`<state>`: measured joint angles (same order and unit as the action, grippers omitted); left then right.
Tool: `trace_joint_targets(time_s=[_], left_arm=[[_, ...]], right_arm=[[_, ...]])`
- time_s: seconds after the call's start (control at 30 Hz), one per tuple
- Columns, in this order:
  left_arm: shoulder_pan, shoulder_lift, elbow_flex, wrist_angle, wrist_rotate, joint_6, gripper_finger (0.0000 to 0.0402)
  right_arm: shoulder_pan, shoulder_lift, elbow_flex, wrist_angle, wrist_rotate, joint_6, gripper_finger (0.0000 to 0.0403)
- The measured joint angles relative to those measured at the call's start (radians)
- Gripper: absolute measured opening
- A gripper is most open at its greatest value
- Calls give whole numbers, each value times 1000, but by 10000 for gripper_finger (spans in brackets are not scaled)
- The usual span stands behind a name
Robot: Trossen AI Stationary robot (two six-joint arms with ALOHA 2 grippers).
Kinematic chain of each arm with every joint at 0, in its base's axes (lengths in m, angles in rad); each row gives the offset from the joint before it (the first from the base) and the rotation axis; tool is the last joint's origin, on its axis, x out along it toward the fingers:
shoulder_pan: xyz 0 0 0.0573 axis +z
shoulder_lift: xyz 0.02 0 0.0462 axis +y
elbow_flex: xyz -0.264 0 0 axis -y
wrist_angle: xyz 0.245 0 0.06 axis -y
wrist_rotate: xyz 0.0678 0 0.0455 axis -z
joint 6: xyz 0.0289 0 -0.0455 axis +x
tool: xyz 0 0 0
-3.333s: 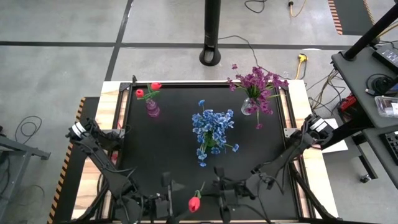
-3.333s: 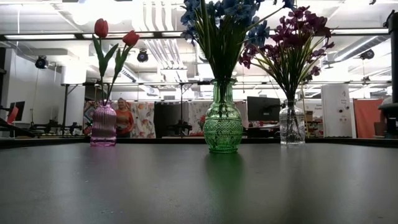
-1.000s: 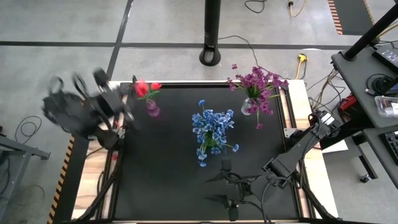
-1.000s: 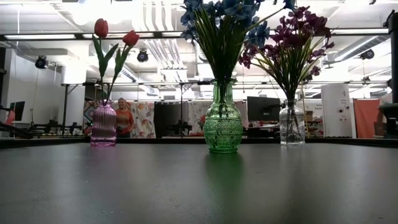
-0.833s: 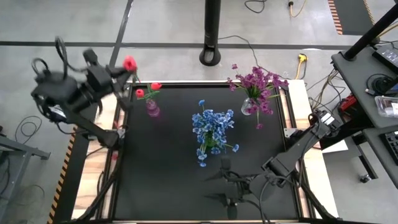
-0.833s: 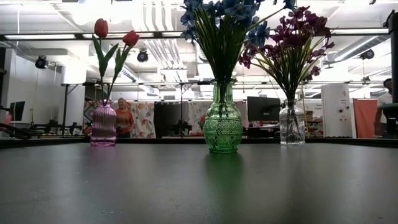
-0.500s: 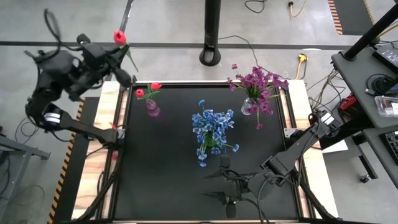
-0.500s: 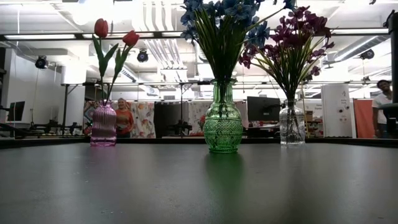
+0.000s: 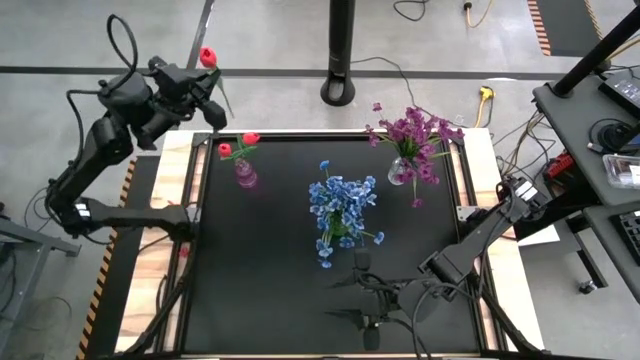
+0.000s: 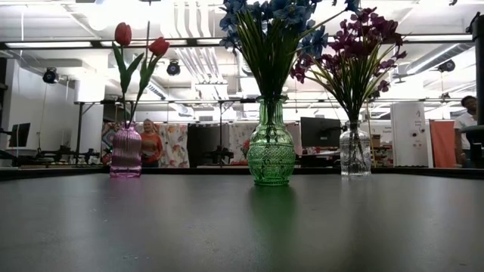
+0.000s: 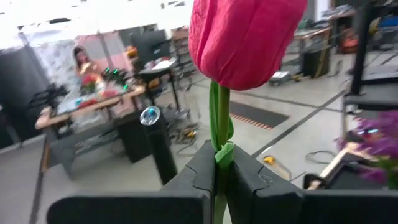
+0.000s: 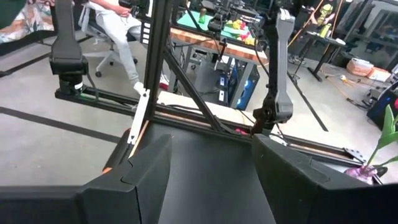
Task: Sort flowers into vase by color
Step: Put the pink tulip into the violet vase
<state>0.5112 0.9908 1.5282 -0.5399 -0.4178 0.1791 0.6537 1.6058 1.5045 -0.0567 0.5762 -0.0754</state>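
I see one red tulip (image 9: 207,56) held in the air beyond the table's far left corner, with my left gripper (image 9: 200,78) shut on it. In the left wrist view its bud (image 11: 242,37) stands just past the gripper (image 11: 217,180). A pink vase (image 9: 245,176) with two red tulips stands at the far left. The green vase (image 9: 338,228) with blue flowers stands mid-table. The clear vase (image 9: 399,172) with purple flowers stands at the far right. My right gripper (image 9: 345,300) hovers open near the front edge, holding nothing. My left gripper pinches the tulip's green stem (image 11: 219,134) a short way below the bud, between its two fingers. The fingers lie about level and the bud sticks out past their tips. The flower is lifted clear, and its lower stem (image 9: 221,98) trails back toward the table.
A black pole base (image 9: 340,92) stands on the floor beyond the far edge. Wooden strips (image 9: 170,250) line the table's left and right sides. The black mat (image 9: 260,280) in front of the vases is bare. People show in the room behind.
My left arm has swung the red tulip from beside the pink vase out past the table's far left corner, turning as it went, and the gripper stays shut on the stem. The vases and my right gripper have kept still.
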Motion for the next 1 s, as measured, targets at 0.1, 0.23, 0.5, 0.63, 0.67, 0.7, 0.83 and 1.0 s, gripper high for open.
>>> trace_joint_targets(time_s=[0.1, 0.23, 0.5, 0.63, 0.67, 0.7, 0.83, 1.0], left_arm=[[53, -21, -62, 2, 23, -16, 1], [113, -45, -142, 28, 73, -46, 1], [209, -82, -260, 82, 151, -173, 1], [238, -98, -304, 84, 148, -215, 1], [242, -103, -314, 84, 149, -224, 1], [246, -107, -323, 79, 149, -229, 1], [249, -122, -354, 67, 150, -251, 1], [249, -155, -380, 50, 149, -272, 1]], right_arm=[[0, 0, -7, 0, 0, 8, 217], [0, 1, -16, 2, 0, 14, 217], [0, 1, -21, 2, 0, 31, 217], [0, 1, -23, 2, 0, 38, 217], [0, 1, -24, 3, 0, 39, 217], [0, 1, -26, 2, 0, 39, 217], [0, 1, -30, 2, 0, 43, 217], [0, 1, -33, 3, 0, 52, 217]])
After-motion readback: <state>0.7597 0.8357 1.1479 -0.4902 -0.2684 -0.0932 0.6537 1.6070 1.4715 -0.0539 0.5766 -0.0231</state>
